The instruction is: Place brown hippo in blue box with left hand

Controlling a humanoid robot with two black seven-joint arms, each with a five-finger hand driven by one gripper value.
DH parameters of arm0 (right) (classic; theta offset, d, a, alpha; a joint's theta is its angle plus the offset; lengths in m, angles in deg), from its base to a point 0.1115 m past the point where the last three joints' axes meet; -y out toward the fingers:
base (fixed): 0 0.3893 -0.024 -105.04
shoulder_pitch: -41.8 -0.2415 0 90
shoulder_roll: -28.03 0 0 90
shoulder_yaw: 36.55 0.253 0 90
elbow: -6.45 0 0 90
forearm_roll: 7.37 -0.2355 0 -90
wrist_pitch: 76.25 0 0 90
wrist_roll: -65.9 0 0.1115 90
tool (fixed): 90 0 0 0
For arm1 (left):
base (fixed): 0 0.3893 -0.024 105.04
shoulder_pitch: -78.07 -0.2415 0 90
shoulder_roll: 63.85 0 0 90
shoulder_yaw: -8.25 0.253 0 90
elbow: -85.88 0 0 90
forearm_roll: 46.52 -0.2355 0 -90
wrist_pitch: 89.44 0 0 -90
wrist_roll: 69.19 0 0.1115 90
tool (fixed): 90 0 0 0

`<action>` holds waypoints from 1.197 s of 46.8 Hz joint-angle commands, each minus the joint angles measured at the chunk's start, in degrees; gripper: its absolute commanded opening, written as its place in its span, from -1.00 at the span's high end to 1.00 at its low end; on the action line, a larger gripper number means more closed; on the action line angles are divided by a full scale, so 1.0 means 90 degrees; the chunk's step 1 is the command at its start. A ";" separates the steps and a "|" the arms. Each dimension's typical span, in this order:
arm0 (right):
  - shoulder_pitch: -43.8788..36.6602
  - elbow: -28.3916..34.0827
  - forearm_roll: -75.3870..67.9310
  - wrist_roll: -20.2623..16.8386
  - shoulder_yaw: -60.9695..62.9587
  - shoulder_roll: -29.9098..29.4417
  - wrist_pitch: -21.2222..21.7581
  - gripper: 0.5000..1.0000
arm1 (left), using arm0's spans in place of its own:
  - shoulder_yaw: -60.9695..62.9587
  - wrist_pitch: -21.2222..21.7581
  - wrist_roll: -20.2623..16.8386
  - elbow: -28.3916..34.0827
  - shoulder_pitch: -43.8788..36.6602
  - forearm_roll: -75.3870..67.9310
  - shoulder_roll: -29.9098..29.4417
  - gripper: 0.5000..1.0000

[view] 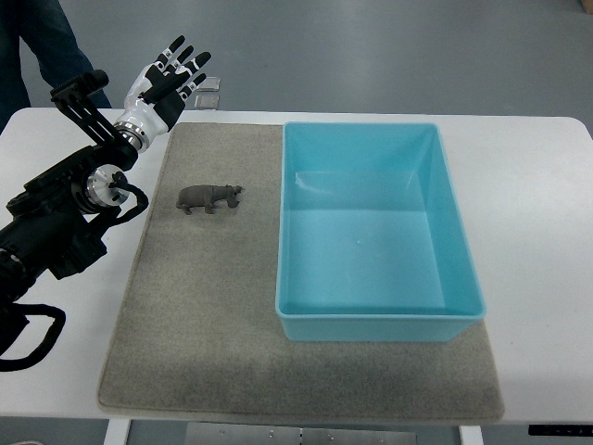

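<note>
A white table (537, 185) fills most of my view, with grey floor beyond its far edge. A grey mat (185, 324) covers the middle of it. The blue box (371, 320) sits on the mat's right half, open side up. My left hand (169, 82) hangs over the table's far left corner, fingers spread and holding nothing. The hippo (210, 197) stands on the mat between my arm and the box, its long axis running left to right, head toward the box. A person's dark trouser leg (46, 46) shows top left.
</note>
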 commanded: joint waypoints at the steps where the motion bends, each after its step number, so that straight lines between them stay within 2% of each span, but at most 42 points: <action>1: 0.0001 0.0000 0.0000 0.0000 0.0000 0.0000 0.0000 -0.74 | 0.0000 0.0000 0.0000 -0.0001 0.0000 0.0000 0.0000 -1.00; 40: 0.0001 0.0000 0.0000 0.0000 0.0000 0.0000 0.0000 -0.74 | 0.0127 0.0098 0.0010 -0.0069 0.0127 -0.0117 -0.0078 -0.99; 47: 0.0001 0.0000 0.0000 0.0000 0.0000 0.0000 0.0000 -0.74 | 0.0263 0.0098 0.0068 -0.0449 0.0186 -0.0137 -0.0332 -0.99; 56: 0.0001 0.0000 0.0000 0.0000 0.0000 0.0000 0.0000 -0.74 | 0.1414 0.0118 0.0059 -0.0928 0.0430 -0.0166 -0.0791 -0.99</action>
